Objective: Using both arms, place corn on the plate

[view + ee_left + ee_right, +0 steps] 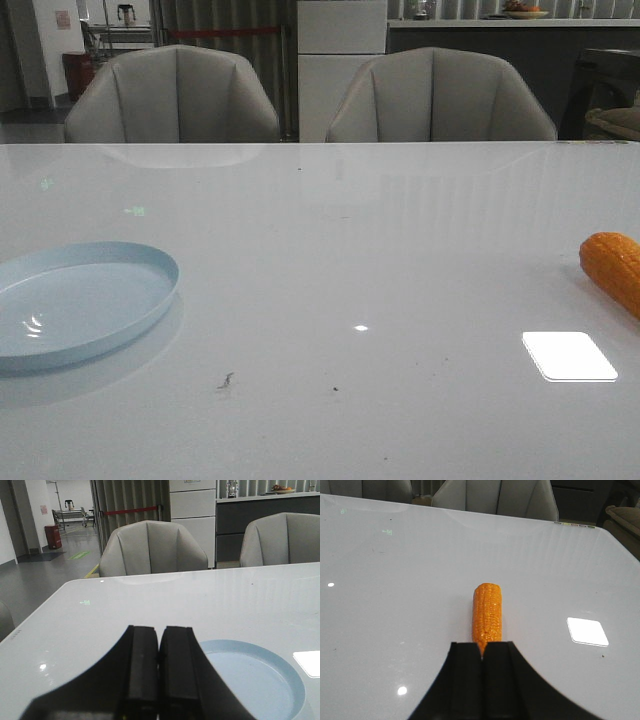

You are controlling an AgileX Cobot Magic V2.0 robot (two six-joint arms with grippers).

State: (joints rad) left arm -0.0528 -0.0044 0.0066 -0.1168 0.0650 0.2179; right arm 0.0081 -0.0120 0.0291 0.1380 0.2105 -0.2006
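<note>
The orange corn (pixel 613 268) lies on the white table at the far right, partly cut off by the frame edge. In the right wrist view the corn (pixel 487 612) lies flat just beyond my right gripper (pixel 482 645), which is shut and empty, and the fingertips hide the corn's near end. The pale blue plate (pixel 80 300) sits empty at the table's left. In the left wrist view the plate (pixel 255 680) lies beside my left gripper (pixel 159 629), which is shut and empty. Neither gripper shows in the front view.
Two grey chairs (pixel 172 95) (pixel 440 95) stand behind the table's far edge. A bright light reflection (pixel 568 355) lies on the glossy table near the corn. A few small dark specks (pixel 226 380) mark the table's front middle.
</note>
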